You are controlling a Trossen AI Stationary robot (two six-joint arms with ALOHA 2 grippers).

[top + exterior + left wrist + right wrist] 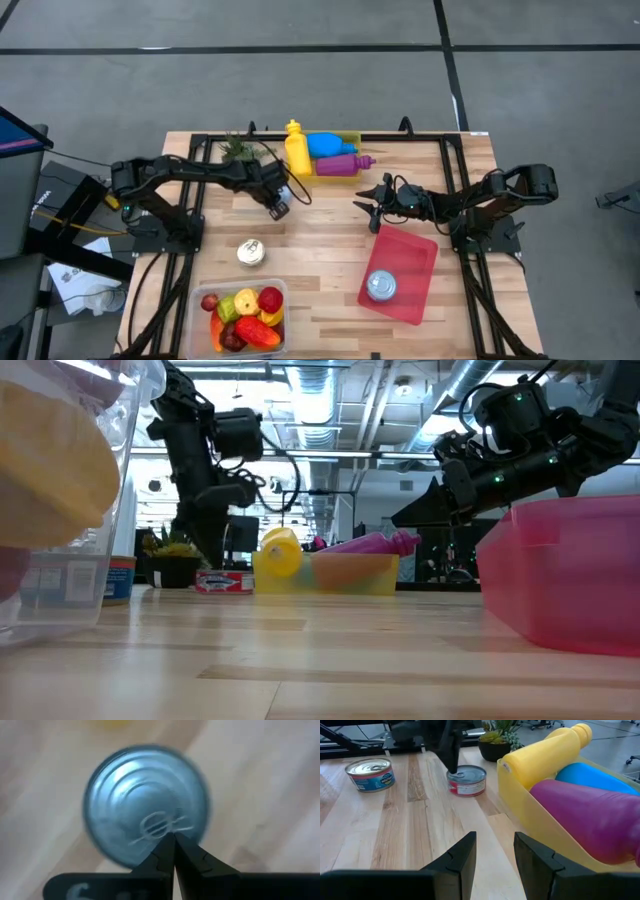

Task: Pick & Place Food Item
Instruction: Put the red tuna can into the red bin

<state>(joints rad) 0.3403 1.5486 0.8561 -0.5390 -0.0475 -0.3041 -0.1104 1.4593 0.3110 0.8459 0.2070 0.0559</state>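
1. High view: left gripper [281,205] sits over the table's [330,300] far-centre area, just off the near-left corner of the yellow bin [345,175]; fingers pinched together, right above a red-label can [277,203] it mostly hides. A second can [250,252] sits nearer the front-left, well apart from that gripper. A clear tub of toy fruit [246,318] is at the front edge. The right gripper [372,205] hangs mid-table beside the far corner of the red tray [420,250], which carries a third can [380,287].
2. Low view: left gripper [212,550] comes straight down onto the red-label can [225,581] beside the yellow bin [340,572]; a small plant pot [175,565] is just beside it. Right gripper [420,510] is raised above the red tray [570,575].
3. Left wrist view: closed fingers [160,860] meet tip to tip at the pull-tab of the can lid [145,802], apparently touching; nothing gripped.
4. Right wrist view: right gripper [494,852] partly spread, holding nothing, aimed past the bin wall [520,805] with its yellow bottle [545,752], blue bottle [595,775] and purple bottle [590,817]. Red-label can [466,780] lies well ahead of it, under the left arm's fingers [451,757]; the second can [370,774] is off to one side.
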